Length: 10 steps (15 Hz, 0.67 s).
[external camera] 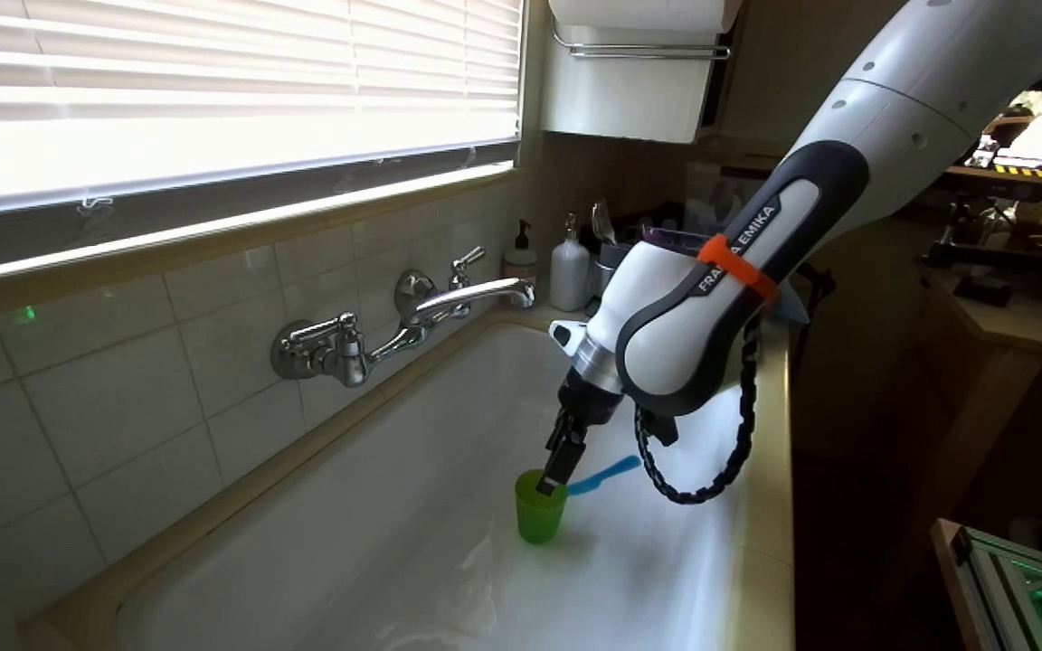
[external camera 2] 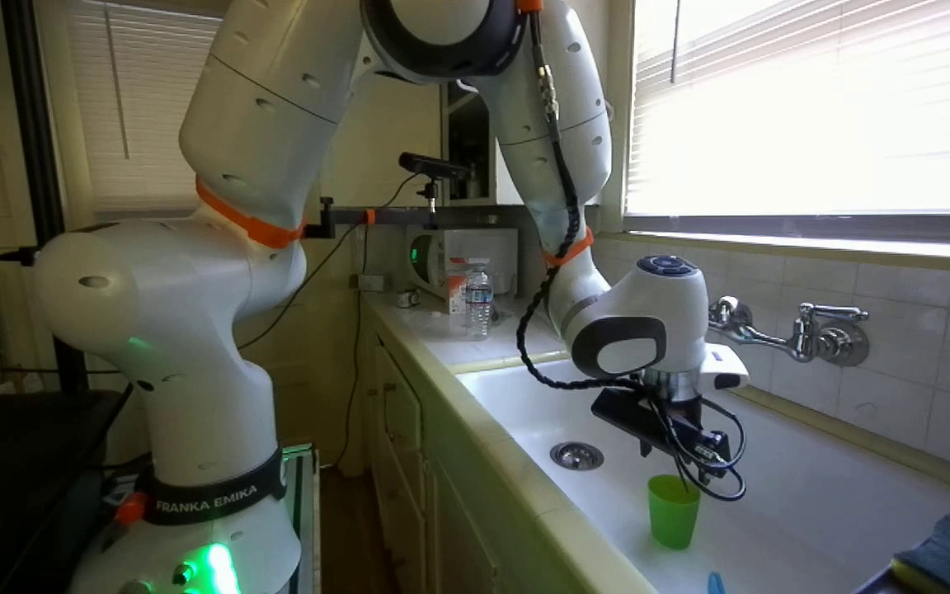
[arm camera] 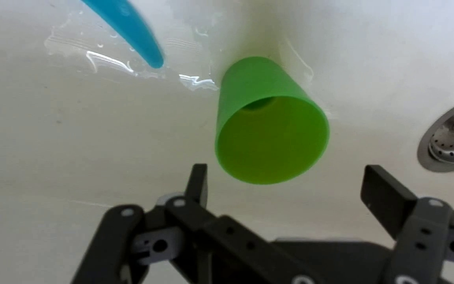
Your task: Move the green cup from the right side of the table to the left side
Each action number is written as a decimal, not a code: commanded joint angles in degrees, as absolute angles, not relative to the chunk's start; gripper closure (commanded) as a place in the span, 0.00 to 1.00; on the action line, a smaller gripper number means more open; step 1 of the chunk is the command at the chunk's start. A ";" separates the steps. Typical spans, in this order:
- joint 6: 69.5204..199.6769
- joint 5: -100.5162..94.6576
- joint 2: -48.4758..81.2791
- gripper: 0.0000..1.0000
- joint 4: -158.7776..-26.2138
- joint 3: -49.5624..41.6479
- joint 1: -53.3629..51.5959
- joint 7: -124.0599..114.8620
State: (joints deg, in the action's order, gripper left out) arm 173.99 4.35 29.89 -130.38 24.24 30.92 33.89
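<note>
I have the sink [external camera: 376, 561] below me, long, white and glossy, with wet glints on its floor. My arm [external camera 2: 153, 280] reaches in over the edge, its last stretch slanting down so that the wrist hangs low. Bright blinds [external camera: 232, 99] run above the sink along one side. Past one end, in an exterior view, a counter [external camera 2: 446, 342] carries a microwave [external camera 2: 487, 245]. The chrome faucet [external camera: 476, 294] juts out on the blinds' side, a handle to either side of its spout.

My gripper [arm camera: 286, 169] is released: in the wrist view the fingers [arm camera: 196, 189] stand wide apart, grasping nothing. A water bottle [external camera 2: 479, 301] stands just in front of the microwave, and a white pump bottle [external camera: 569, 276] near the faucet.

The green cup [external camera: 539, 515] stands upright on the sink floor, beneath the gripper. In the wrist view its rim sits between the fingers, with bare sink showing on both sides; how low the tips are against that rim, I cannot tell. The steel drain [arm camera: 453, 136] lies apart from the cup. Opposite it, the blue stick [arm camera: 132, 31] lies near the cup, one end pointing toward it without touching.
</note>
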 commanded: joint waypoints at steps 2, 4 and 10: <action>175.01 3.97 31.19 0.00 -129.35 24.52 33.44 33.07; 174.45 3.74 33.19 0.00 -127.32 24.45 34.01 33.25; 170.39 2.55 38.14 0.42 -121.94 21.89 32.37 32.07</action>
State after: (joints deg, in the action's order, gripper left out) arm 173.65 4.24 34.87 -125.66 23.49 33.56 33.75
